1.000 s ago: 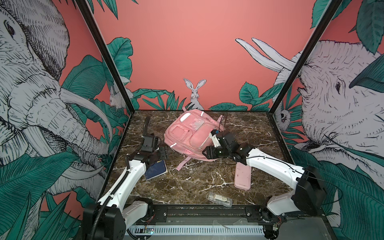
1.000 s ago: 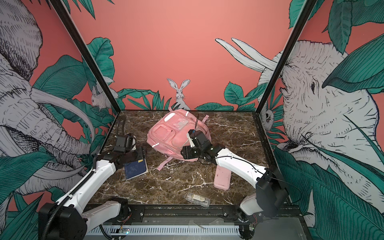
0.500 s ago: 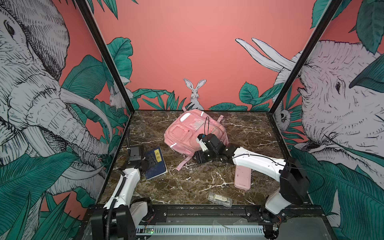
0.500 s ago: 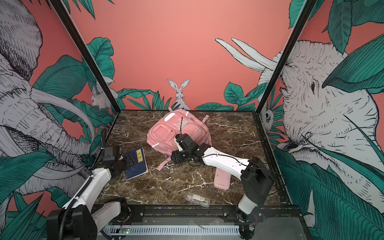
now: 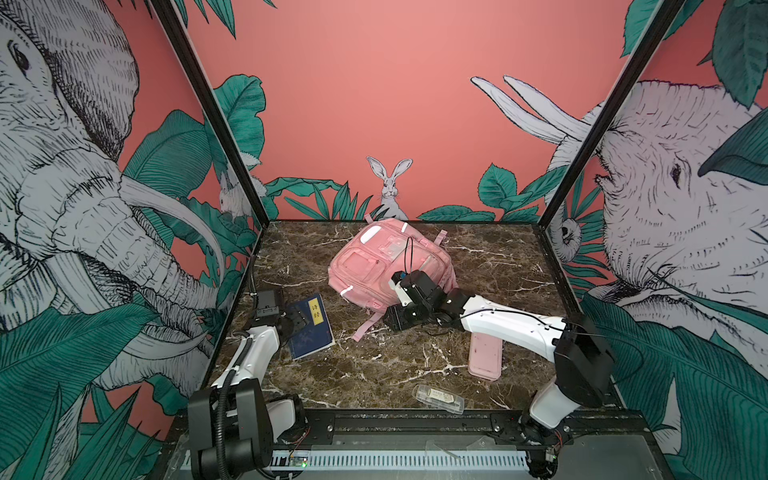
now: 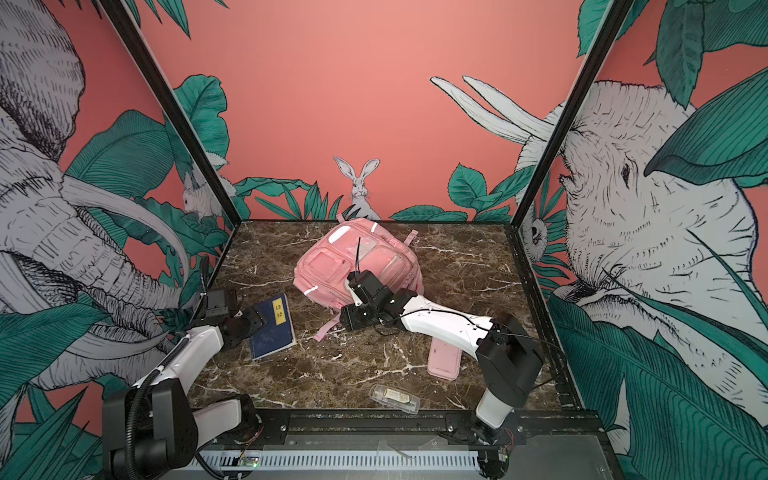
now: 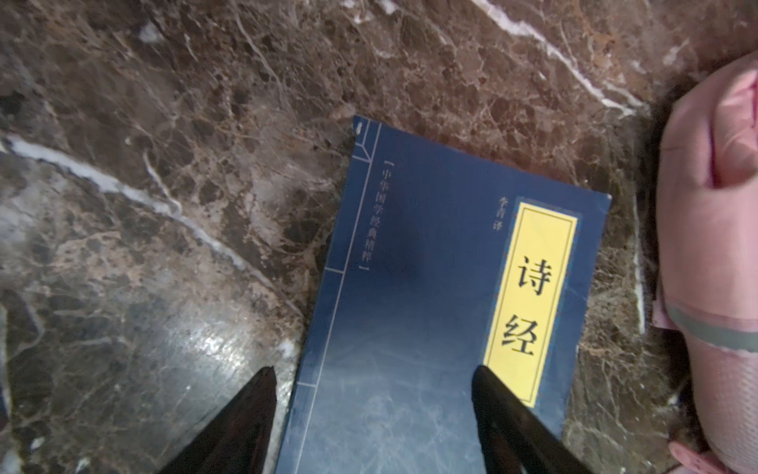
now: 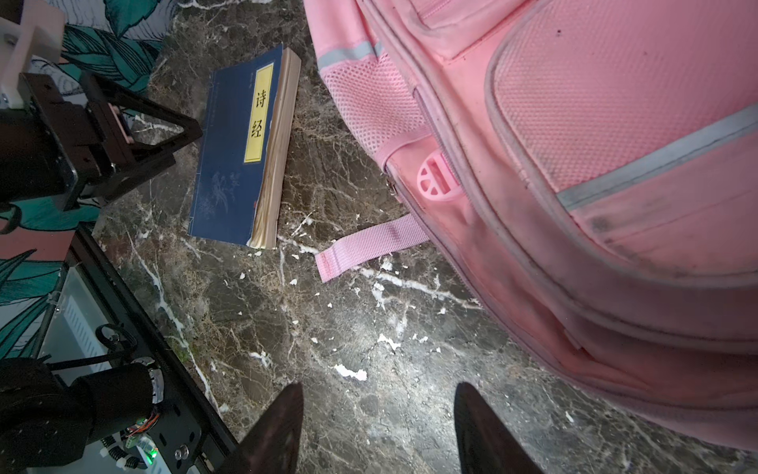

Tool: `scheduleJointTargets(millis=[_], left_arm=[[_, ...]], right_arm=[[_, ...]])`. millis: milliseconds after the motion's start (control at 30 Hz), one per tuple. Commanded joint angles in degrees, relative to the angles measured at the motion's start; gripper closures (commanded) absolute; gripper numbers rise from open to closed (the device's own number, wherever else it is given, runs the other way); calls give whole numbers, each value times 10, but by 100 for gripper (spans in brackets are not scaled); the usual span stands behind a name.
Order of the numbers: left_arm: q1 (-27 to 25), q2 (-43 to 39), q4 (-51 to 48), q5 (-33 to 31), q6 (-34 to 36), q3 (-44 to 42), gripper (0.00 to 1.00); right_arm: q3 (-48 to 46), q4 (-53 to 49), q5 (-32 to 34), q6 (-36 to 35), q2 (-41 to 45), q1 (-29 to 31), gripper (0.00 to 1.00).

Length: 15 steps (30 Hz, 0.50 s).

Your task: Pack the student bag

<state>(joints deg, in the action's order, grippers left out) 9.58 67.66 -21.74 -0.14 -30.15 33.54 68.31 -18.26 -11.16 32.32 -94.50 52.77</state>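
Left wrist view: the left gripper (image 7: 371, 373) hangs spread, astride the spine edge of the dark blue paperback book (image 7: 443, 287); half a second ago it was already by the book. In both top views the large pink fabric backpack (image 5: 374, 266) lies unmoved toward the back of the brown marble table (image 5: 374, 374). The right gripper (image 5: 392, 322), fingers apart and empty, has slid to the backpack's near edge.

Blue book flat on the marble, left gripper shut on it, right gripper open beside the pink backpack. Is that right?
No. The left gripper is open, not shut on the blue book; the left wrist view shows its fingers spread above it. The rest holds: the right gripper is open beside the student bag.
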Motion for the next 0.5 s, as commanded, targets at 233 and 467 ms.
scheduleJointTargets(millis=[233,467], left_arm=[[5,86,60,26,31,31,27],[2,85,71,47,38,9,29]], right_arm=[[16,-5,14,-2,-5,7,42],[19,-5,21,0,-5,7,42]])
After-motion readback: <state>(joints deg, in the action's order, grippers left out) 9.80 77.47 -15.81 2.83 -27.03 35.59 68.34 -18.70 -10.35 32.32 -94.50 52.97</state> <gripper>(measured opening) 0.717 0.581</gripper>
